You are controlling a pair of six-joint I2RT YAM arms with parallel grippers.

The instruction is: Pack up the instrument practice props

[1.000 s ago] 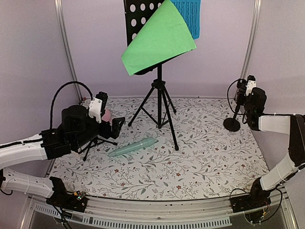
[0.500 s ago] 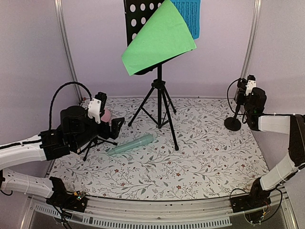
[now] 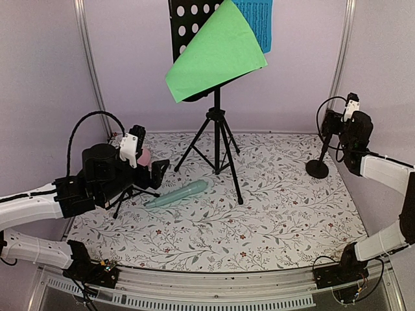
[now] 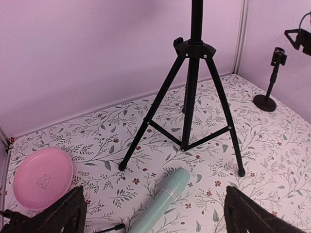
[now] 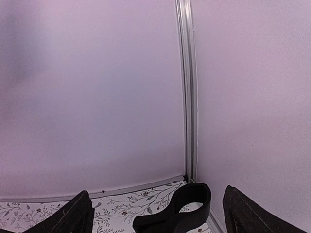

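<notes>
The black perforated music rack on tripod legs stands at the back, holding a green sheet and a blue sheet. A mint microphone lies on the table in front of my left gripper, which is open and empty. In the left wrist view the microphone lies between and ahead of my fingers. A small black tripod stands under the left arm. My right gripper is open above a black round-base microphone stand; its clip shows between the open fingers. The beige microphone is out of view.
A pink plate lies at the back left of the floral table mat. The rack's tripod legs spread across the middle. Purple walls with metal corner posts enclose the back and sides.
My right gripper has risen. The mint microphone has shifted slightly left. The left arm has barely moved.
</notes>
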